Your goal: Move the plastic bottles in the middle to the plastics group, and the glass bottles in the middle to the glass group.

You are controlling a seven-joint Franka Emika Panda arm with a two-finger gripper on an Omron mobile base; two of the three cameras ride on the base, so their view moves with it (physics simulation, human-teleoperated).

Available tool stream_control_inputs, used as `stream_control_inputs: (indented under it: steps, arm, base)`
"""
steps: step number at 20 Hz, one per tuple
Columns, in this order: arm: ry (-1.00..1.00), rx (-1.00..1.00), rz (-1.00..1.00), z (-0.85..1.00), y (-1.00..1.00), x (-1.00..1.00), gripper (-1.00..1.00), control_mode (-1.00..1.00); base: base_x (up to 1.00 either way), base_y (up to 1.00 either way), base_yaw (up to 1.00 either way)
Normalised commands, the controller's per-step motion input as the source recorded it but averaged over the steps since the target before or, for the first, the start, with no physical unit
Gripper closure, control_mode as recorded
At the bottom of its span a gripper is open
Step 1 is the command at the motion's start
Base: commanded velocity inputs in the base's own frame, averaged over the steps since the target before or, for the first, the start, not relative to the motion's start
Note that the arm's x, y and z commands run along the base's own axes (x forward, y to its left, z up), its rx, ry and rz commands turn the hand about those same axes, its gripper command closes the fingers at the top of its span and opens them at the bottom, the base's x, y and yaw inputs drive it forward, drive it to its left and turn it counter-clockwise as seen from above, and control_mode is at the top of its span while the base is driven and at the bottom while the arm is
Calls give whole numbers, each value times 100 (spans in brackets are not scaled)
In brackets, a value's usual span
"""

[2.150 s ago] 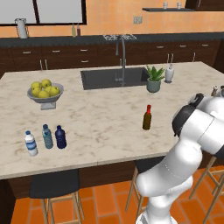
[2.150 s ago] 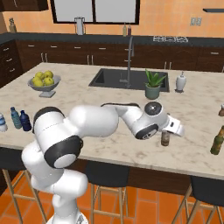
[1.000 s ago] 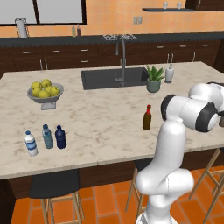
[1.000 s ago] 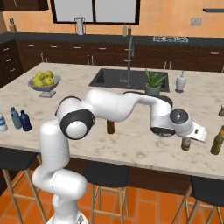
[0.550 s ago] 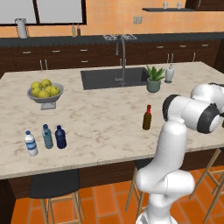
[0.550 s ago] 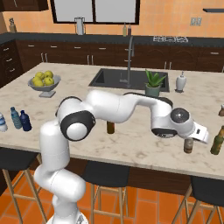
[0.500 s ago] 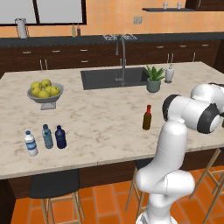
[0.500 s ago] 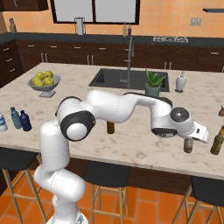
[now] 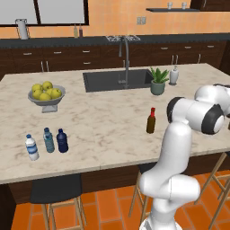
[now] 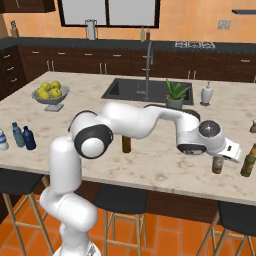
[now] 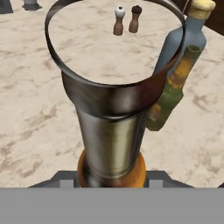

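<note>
Kitchen with orange walls, dark wood cabinets (image 9: 40, 67) and orange tile floor (image 9: 108, 206). Marble island bench (image 9: 103, 134) with dark stools (image 10: 120, 200) tucked under. Black sink (image 9: 117, 80) with tall faucet (image 9: 125, 56) is set in the far side. White arm (image 10: 145, 120) stretches right across the bench and partly hides the brown bottle (image 9: 151, 121), red cap, standing upright mid-bench, well apart from everything else. Fruit bowl (image 9: 46, 94) is at the left, potted plant (image 9: 157, 81) and soap dispenser (image 9: 173, 75) beside the sink.

Navy bottle (image 9: 62, 141) stands just beside the two water bottles (image 9: 48, 140) at the left front edge. White label on the clear one, no readable text.

Fingers (image 11: 65, 178) are clenched on a glass bottle (image 11: 111, 127) with an orange ring, at the right end. Just beside it are a green bottle (image 11: 171, 94), label unreadable, and a grey-blue bottle (image 11: 186, 41). Two tiny wooden shakers (image 11: 119, 20) stand farther off.
</note>
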Motion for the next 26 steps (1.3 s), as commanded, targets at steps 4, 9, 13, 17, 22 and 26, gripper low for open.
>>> stream_control_inputs:
  steps: [4,9,13,17,22,26]
  arm:
    - [-6,6,-1,0,-14,0,100,-100]
    - [-2,0,0,-20,0,0,100,-100]
    - [0,0,0,-33,0,0,100,-100]
    - [0,0,0,-32,0,0,100,-100]
    - [0,-1,0,-30,0,0,100,-100]
    - [0,0,0,-20,0,0,100,-100]
  base:
    - [0,0,0]
    - [0,0,0]
    - [0,0,0]
    - [0,0,0]
    - [0,0,0]
    - [0,0,0]
